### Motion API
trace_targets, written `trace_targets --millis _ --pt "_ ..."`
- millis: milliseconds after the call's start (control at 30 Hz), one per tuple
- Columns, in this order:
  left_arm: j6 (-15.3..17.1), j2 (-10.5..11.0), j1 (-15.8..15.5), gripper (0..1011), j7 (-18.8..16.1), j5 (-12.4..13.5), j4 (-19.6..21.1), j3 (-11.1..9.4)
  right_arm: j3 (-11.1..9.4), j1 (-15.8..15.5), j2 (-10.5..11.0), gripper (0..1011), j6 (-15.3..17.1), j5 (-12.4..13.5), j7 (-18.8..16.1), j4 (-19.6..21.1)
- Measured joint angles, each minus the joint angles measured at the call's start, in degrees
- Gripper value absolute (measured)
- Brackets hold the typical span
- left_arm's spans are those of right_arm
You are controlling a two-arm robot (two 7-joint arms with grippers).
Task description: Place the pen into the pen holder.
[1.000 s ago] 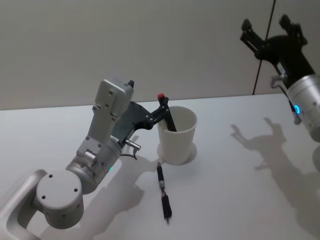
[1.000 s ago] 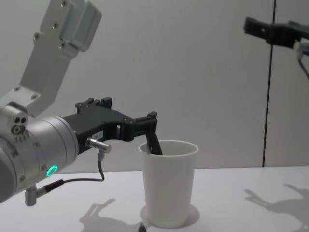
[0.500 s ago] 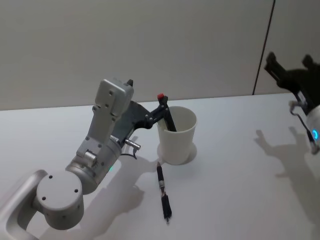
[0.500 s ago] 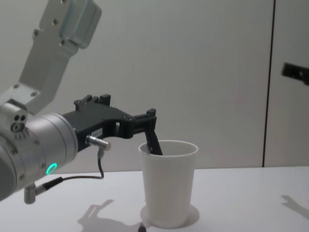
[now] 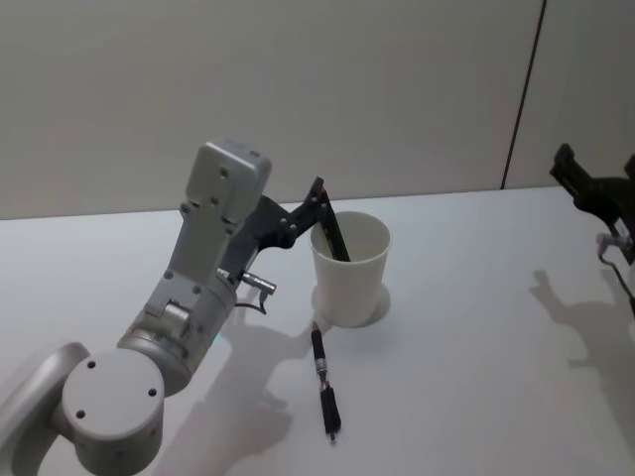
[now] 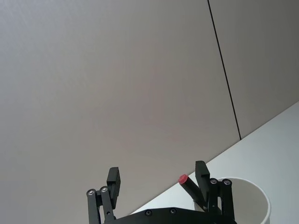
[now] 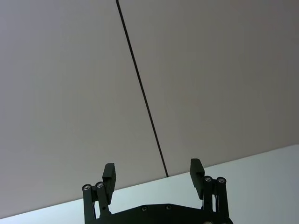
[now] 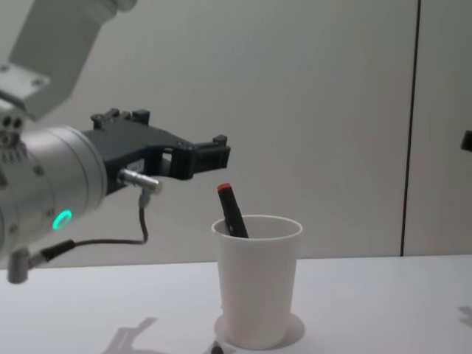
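Matt paper pen holder (image 8: pixel 257 295), smooth plastic pen (image 8: pixel 231 212).

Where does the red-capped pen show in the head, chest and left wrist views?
Head view: pen leans inside the white cup, centre.
Chest view: pen pokes above the cup's left rim, lower centre.
Left wrist view: pen, red tip up, at the cup's rim.
Shared landmark: the white cup.

Bare lab-like room, white table (image 5: pixel 496 297), panelled wall (image 5: pixel 149 79)
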State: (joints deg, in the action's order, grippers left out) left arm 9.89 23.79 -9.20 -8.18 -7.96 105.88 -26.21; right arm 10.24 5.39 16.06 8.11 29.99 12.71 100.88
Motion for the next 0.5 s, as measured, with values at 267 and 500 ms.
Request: trace_targets --millis 267,500 --pt "6.46 1.05 1.94 1001 -1.42 -1.66 5.15 0.54 -0.24 -0.94 0.32 1002 0.39 0.77 0.9 0.53" --pt "11.68 2.13 3.91 1001 -1.45 -5.45 8.76 1.47 -0.37 -1.39 0.48 1002 0.6 1.11 1.32 0.8"
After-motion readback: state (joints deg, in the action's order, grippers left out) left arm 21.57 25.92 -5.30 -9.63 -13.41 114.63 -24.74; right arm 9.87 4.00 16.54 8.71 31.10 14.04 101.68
